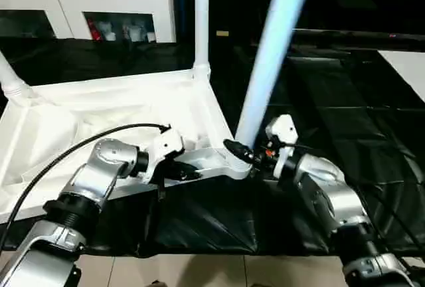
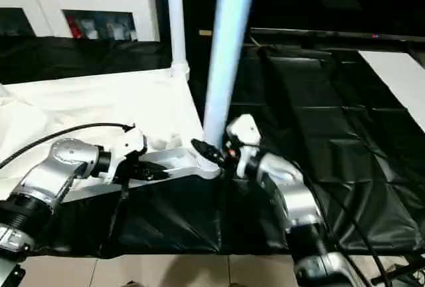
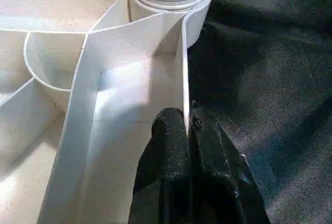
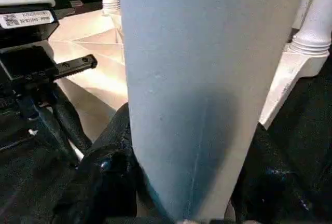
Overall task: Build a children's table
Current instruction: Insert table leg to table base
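Children's table top (image 1: 99, 111), white plastic, lies upside down on a black-covered work table (image 1: 345, 127), with both robot grippers working at its near right corner.

Its ribbed underside faces up. One white leg (image 1: 201, 18) stands upright in the far right corner socket, and the flared end of another leg (image 1: 12, 84) shows at the far left corner. A third leg (image 1: 272, 51) leans slightly, its lower end meeting the near right corner socket (image 1: 236, 165). The right gripper (image 1: 240, 150) clasps this leg low down, a black finger (image 4: 106, 167) on each side of the tube. The left gripper (image 1: 180, 173) is pinched closed on the thin near rim of the top, just beside that corner, its fingers (image 3: 174, 151) pressed either side of the rim wall. White cabinets (image 1: 86, 1) stand beyond the work table.
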Controlling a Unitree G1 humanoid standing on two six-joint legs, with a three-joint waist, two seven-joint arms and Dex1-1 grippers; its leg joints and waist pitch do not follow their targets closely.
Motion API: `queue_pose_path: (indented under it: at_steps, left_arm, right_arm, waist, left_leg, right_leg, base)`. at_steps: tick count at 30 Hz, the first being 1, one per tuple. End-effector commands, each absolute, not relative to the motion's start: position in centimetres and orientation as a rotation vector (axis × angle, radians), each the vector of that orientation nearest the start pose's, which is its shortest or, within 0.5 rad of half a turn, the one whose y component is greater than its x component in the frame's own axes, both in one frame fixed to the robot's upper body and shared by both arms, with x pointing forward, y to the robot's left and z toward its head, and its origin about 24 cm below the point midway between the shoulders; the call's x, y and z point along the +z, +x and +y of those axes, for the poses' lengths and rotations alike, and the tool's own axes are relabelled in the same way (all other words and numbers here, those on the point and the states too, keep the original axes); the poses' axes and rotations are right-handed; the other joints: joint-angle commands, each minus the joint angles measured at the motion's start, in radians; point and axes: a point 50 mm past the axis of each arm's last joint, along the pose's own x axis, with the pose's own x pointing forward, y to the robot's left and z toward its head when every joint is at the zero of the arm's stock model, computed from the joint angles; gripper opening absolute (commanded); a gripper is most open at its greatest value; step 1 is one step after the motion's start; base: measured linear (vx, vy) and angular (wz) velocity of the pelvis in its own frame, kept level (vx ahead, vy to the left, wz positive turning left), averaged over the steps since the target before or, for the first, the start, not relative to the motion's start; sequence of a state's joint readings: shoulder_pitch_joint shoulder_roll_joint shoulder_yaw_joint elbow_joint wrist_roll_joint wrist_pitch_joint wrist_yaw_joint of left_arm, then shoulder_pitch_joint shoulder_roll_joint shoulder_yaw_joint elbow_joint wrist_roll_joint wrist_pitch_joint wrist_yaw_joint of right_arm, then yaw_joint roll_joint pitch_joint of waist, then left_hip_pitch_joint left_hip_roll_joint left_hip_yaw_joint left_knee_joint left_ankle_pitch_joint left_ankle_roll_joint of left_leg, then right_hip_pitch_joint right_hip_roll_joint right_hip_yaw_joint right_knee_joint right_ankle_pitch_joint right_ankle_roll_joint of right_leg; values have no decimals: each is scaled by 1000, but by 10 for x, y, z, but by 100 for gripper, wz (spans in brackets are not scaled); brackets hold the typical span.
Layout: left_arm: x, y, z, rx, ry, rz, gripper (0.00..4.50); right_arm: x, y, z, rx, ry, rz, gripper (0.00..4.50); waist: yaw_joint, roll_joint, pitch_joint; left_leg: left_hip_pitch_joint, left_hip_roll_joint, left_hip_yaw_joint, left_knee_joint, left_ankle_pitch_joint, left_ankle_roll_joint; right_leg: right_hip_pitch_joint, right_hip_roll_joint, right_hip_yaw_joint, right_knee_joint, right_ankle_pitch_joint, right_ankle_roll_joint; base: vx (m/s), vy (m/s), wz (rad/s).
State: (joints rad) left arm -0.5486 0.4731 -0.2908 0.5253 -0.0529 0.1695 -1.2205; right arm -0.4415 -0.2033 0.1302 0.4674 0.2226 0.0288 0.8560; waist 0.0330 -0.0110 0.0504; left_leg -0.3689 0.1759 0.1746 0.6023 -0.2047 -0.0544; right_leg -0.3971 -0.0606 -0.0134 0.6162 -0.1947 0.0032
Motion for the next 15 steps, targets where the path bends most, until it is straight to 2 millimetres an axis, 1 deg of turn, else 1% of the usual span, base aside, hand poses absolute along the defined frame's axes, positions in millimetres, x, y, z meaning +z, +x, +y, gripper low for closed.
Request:
queue_pose_path:
  at_steps: [1,2,4,5,6,7,8,10,13,14,15]
  left_arm:
    - [55,308,161,-1328,370,515,0]
    - [56,308,160,-1344,370,510,0]
    - [58,308,160,-1361,371,506,0]
    - [58,308,160,-1366,372,505,0]
    - [60,308,160,-1383,374,502,0]
    - [61,308,161,-1399,374,499,0]
    - [63,309,162,-1424,382,502,0]
    - [65,309,163,-1439,390,504,0]
    - [68,310,167,-1465,405,513,0]
    - [70,311,168,-1470,407,516,0]
    - [70,311,168,-1473,408,517,0]
  right_arm:
    - [36,307,-110,1037,14,199,189]
    - [36,307,-110,1053,34,205,189]
    - [36,304,-110,1095,52,206,189]
    - [36,303,-110,1108,54,206,189]
    - [35,301,-109,1135,51,212,189]
    - [35,298,-109,1164,48,217,189]
    - [33,294,-109,1217,30,228,189]
    - [32,291,-109,1244,19,235,189]
    - [27,283,-109,1312,-7,253,189]
    - [26,281,-109,1331,-14,257,189]
    - [26,280,-109,1341,-18,259,189]
  waist:
    - [2,-7,-53]
    - [2,-8,-53]
    - [3,-6,-54]
    - [4,-7,-56]
    - [4,-12,-56]
    - [6,-11,-58]
    - [6,-11,-58]
    - [9,-9,-59]
    - [14,-9,-59]
    - [15,-6,-58]
    - [17,-8,-59]
  left_leg:
    - [12,50,-13,-84,-220,8]
    - [11,50,-14,-84,-219,9]
    - [12,51,-14,-85,-216,10]
    - [13,52,-13,-85,-202,13]
    - [12,51,-13,-85,-197,17]
    - [12,52,-13,-84,-181,23]
    - [12,52,-13,-84,-177,25]
    - [14,52,-11,-83,-166,34]
    - [19,52,-10,-84,-185,32]
    - [19,53,-10,-85,-189,30]
    - [20,54,-10,-86,-194,26]
  right_leg:
    - [33,-76,35,-78,-254,-236]
    - [34,-76,35,-78,-256,-237]
    - [34,-75,35,-77,-248,-238]
    - [34,-73,34,-74,-207,-244]
    - [35,-72,33,-73,-195,-246]
    - [38,-74,32,-69,-167,-251]
    - [37,-73,32,-68,-155,-255]
    - [37,-72,31,-66,-116,-266]
    - [36,-72,30,-68,-123,-272]
    - [36,-73,31,-67,-123,-273]
    - [36,-73,31,-67,-127,-272]
  base:
    - [0,0,0]
    - [0,0,0]
    - [0,0,0]
    - [0,0,0]
    - [0,0,0]
    - [0,0,0]
    - [0,0,0]
    - [0,0,0]
    - [0,0,0]
    - [0,0,0]
    - [0,0,0]
